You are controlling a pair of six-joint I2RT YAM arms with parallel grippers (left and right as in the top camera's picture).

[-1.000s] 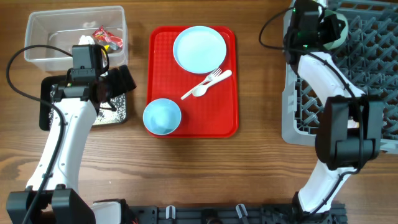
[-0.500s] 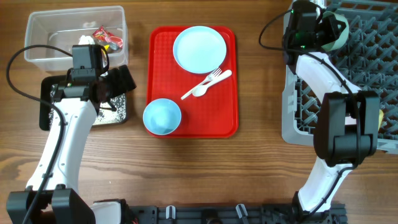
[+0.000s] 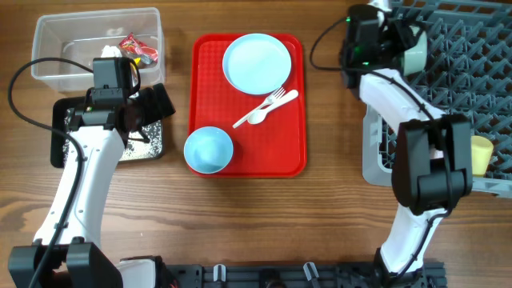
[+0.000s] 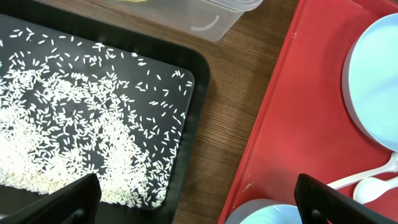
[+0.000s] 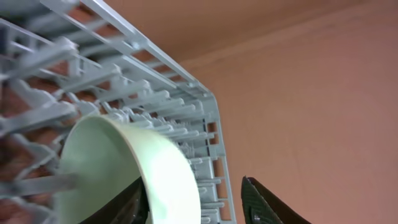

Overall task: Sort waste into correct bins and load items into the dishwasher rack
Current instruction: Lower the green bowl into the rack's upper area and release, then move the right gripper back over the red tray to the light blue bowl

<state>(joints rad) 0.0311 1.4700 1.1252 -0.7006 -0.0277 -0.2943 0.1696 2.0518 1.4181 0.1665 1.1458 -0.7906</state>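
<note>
One pale bowl [image 3: 414,53] now stands on edge among the pegs at the upper left corner of the rack [image 3: 464,88]. It has shifted leftward with my right pincer [image 5: 199,200], whose fingers are spread, one clear of the rim, so placement looks nearly done. Plate [image 3: 257,63], second bowl [image 3: 209,150], fork and spoon [image 3: 266,108] wait on the red tray [image 3: 296,152], centre frame, unobstructed. Left pincer [image 4: 196,183] gapes empty over the rice tray [image 4: 193,68].

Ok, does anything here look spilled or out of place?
Only something minor: a few pale crumbs sit on the red tray near its left rim, close to the blue bowl. The rice lies inside the black tray, with none visible on the wooden table.
</note>
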